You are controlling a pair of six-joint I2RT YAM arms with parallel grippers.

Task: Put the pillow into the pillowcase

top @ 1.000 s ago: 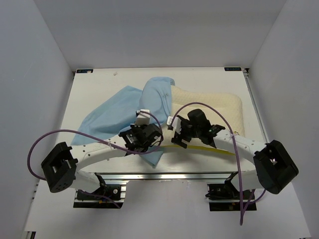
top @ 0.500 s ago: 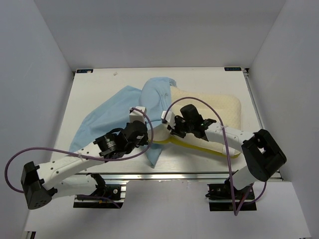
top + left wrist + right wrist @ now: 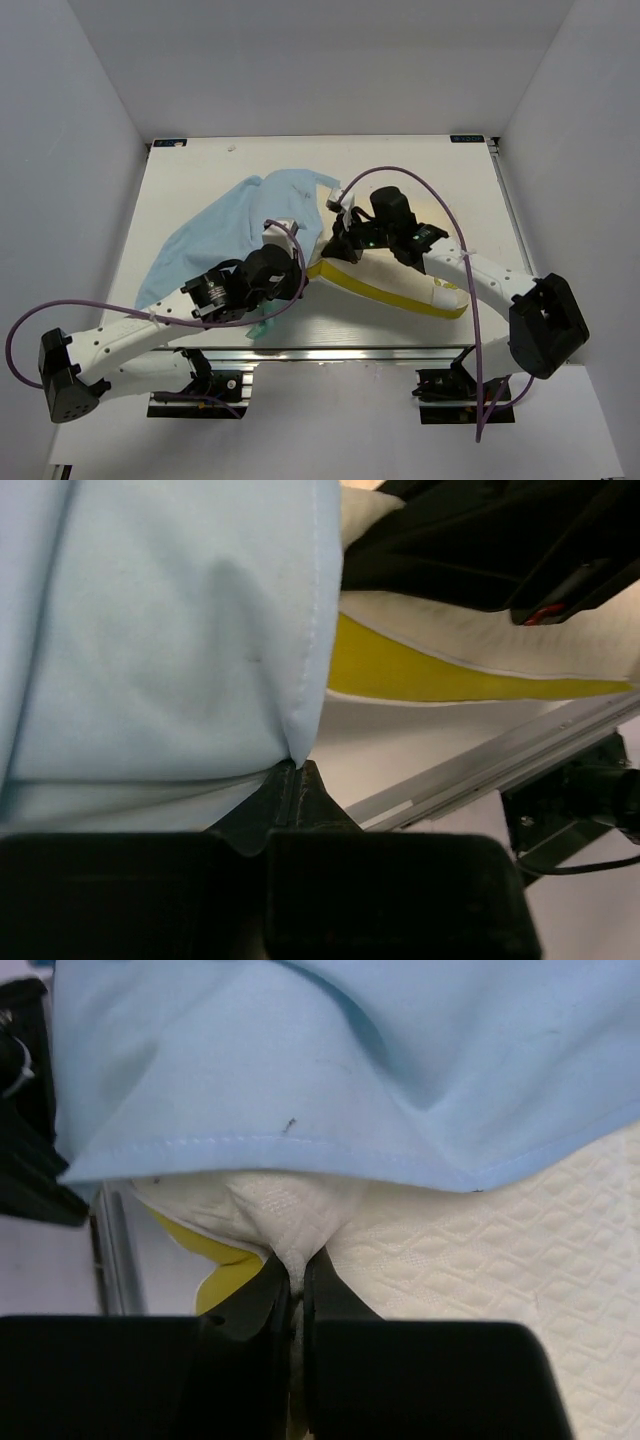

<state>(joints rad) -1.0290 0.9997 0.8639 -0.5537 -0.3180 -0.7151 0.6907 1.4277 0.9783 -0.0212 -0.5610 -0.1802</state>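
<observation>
Right pincer (image 3: 296,1260) is pressed together on a pinch of the pillow (image 3: 385,277) at its left-hand corner; the cream dotted cover bunches between the tips. Left pincer (image 3: 295,770) is also closed, nipping the hem of the pillowcase (image 3: 215,230), light blue face showing.

Layout, overhead view:
- The pillow lies across the right half of the counter (image 3: 200,165), long axis left to right and slanting toward the near right. The yellow rim (image 3: 395,298) faces the arms, so the near edge looks tilted up.
- The pillowcase spreads from the centre toward the far left, most of it well left of the pillow.
- The two pincers sit just beside each other at the pillow's left corner, left one on the near-left side.

Right wrist view: the blue hem runs crosswise just beyond the pinched corner, draped over the cream surface.

Judgement: the held corner points left, toward the case, so the pillow would enter corner first along its long axis. Whether the hem in the left pincer is one layer or both cannot be told, so an open mouth is unconfirmed.
</observation>
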